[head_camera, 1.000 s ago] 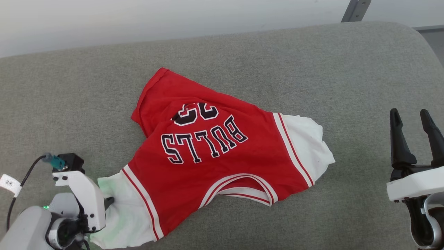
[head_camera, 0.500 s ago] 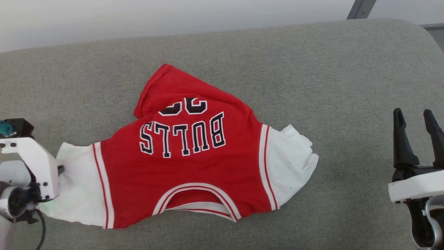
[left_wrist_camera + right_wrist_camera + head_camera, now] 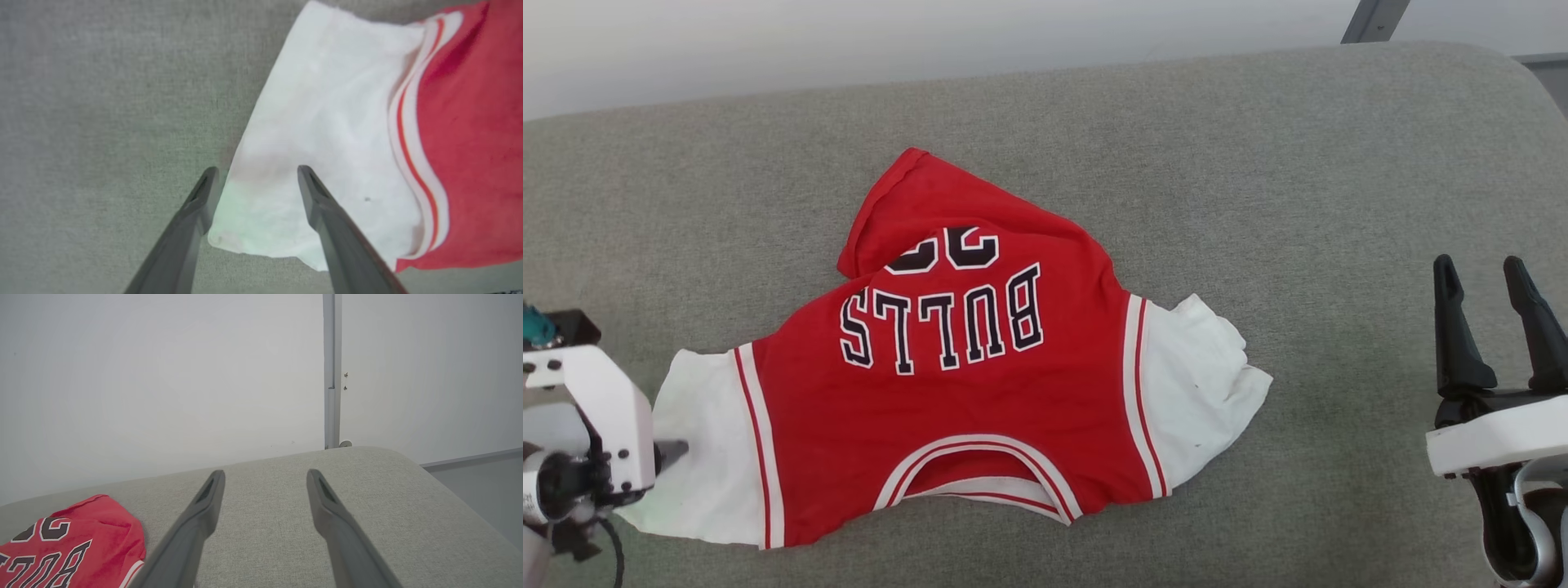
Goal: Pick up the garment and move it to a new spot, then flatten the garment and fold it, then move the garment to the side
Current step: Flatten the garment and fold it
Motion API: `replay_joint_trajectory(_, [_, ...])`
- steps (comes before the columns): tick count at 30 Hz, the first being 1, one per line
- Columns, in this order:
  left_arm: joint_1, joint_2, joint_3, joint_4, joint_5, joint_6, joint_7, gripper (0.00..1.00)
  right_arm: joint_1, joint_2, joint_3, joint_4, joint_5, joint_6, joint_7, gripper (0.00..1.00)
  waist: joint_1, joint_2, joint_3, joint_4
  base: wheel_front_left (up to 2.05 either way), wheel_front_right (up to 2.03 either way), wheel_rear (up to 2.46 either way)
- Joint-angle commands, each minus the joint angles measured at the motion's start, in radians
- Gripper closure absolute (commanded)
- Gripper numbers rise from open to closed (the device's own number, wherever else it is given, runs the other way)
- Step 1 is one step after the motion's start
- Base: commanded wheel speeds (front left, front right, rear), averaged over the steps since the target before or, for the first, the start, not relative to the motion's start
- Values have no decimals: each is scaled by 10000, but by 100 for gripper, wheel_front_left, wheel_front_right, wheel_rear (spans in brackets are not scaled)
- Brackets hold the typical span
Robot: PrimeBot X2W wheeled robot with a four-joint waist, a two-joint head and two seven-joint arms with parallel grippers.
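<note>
Left pincer [image 3: 255,171] is open now, fingers either side of the white sleeve [image 3: 327,122] corner. A second ago it was clamped on that sleeve and dragging. So you've let go, and the move to a new spot looks done; flattening is next.

The shirt [image 3: 947,392] lies on the grey cushion [image 3: 1258,163], left of centre, swung from a slant to nearly level. Collar points toward you, hem away, so the lettering reads upside down. Its long axis runs sleeve to sleeve, left to right. The far hem is still bunched and a fold hides part of the number.

Right pincer [image 3: 1480,263] hangs open, well apart from the shirt.
</note>
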Motion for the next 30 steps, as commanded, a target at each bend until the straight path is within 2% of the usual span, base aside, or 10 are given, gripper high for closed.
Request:
replay_joint_trajectory(1, [207, 97, -26, -87, -49, 148, 193, 0, 10, -34, 39, -28, 57, -7, 32, 0, 0, 0, 9, 9, 0, 0, 0])
replay_joint_trajectory(8, [627, 228, -188, -175, 115, 402, 368, 0, 17, -159, 273, -79, 193, -7, 255, 0, 0, 0, 123, 20, 0, 0, 0])
replay_joint_trajectory(11, [761, 84, -199, 114, 72, 514, 223, 0, -37, -256, 396, -109, 246, -7, 424, 0, 0, 0, 227, 12, 0, 0, 0])
replay_joint_trajectory(19, [506, -591, -424, 722, 164, 8, -752, 0, -112, -477, 729, -143, 361, -7, 861, 0, 0, 0, 459, 180, 0, 0, 0])
replay_joint_trajectory(20, [474, -741, -461, 868, 70, -65, -744, 100, -113, -522, 826, -100, 384, -7, 1003, 0, 0, 0, 492, 214, 0, 0, 0])
replay_joint_trajectory(24, [239, -1049, -617, 1175, 106, -410, -1003, 100, -161, -732, 1465, 141, 792, -7, 2005, 0, 0, 0, 618, 333, 0, 0, 0])
replay_joint_trajectory(30, [-340, -1399, -780, 1389, 221, -517, -1199, 100, -513, -1393, 2359, 625, 1362, -6, 4136, 0, 0, 0, 897, 655, 0, 0, 0])
